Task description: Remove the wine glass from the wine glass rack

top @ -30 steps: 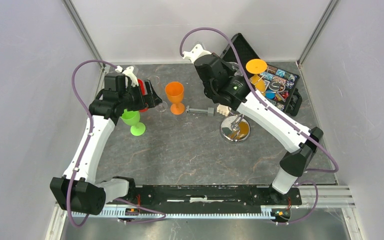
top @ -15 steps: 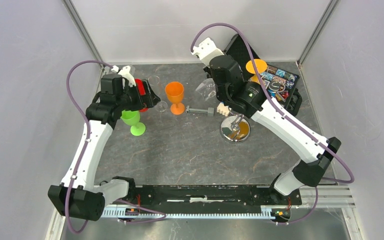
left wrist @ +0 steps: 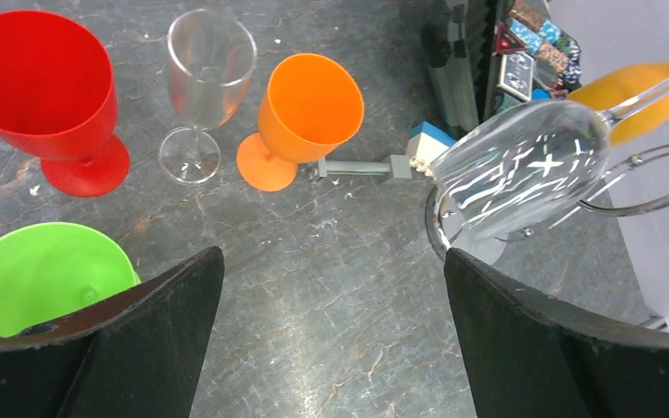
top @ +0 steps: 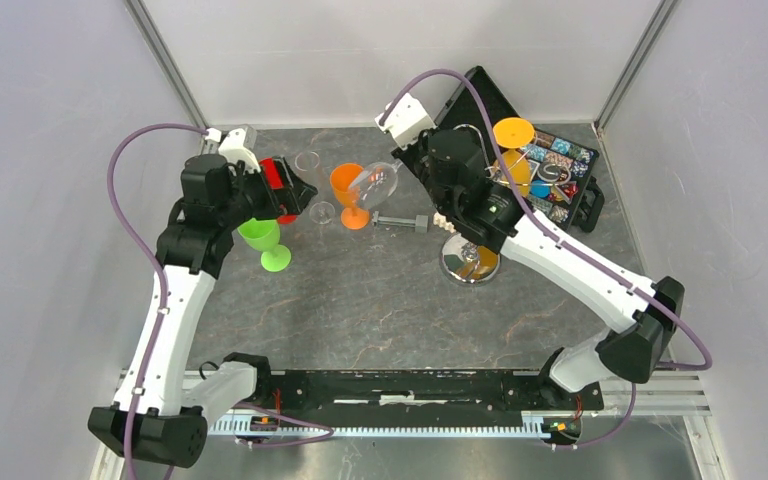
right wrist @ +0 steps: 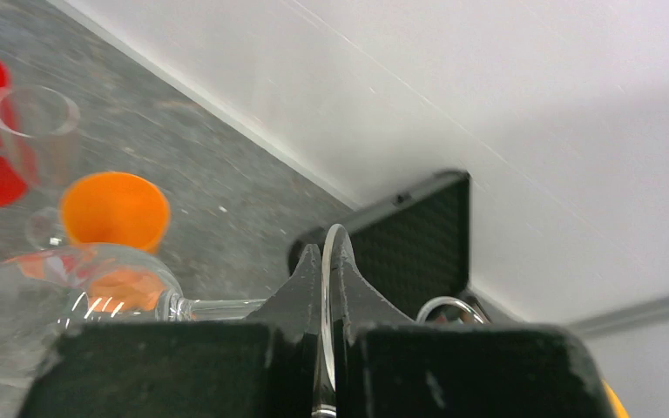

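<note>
**Wine glass off the rack, held sideways by its foot**

The wine glass [top: 375, 183] hangs in the air, tipped on its side. Its bowl is out over the orange goblet [top: 350, 190] and apart from the rack [top: 470, 262], whose mirrored base stands on the table [top: 360, 300] to the right. The right gripper [right wrist: 325, 261] has it by the foot, fingers pinched nearly together on the edge of the thin disc, with the stem running off sideways to the bowl.

To my eye that is a narrow hold on smooth, hard stuff. The glass looks light but slippery and brittle, and the bowl's weight at the far end of the stem levers on the pinch. The stem just under the bowl seems the safer place to take it. A knock on the goblet below could chip it.

The left gripper [left wrist: 331, 261] hovers near the goblets, fingers spread wide, holding nothing.

The red goblet [left wrist: 39, 87], spare glass [left wrist: 209, 70] and green goblet [left wrist: 43, 270] stand upright. As far as I can see in, the cups are empty. Further right the black case [top: 588, 205] lies open, its compartments filled with small coloured pieces I can't identify. An upturned goblet [top: 513, 133], also orange, sits foot-up between rack and case. I cannot tell whether it hangs from the rack's arms.
</note>
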Robot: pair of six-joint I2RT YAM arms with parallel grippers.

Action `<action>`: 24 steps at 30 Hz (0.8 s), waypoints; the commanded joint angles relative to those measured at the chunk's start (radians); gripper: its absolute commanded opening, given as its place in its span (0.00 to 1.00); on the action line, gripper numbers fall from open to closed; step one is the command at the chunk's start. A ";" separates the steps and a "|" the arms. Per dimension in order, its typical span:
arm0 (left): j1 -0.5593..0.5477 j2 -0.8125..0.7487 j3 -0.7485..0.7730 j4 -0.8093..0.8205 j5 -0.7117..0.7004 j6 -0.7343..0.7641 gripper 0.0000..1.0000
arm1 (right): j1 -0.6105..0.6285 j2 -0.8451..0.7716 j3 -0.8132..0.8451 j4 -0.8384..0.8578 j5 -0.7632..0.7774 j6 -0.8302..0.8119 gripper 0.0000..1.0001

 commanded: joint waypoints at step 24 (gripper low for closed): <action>-0.034 0.028 -0.116 0.425 0.724 -0.405 0.74 | 0.007 -0.182 -0.222 0.297 -0.822 0.057 0.00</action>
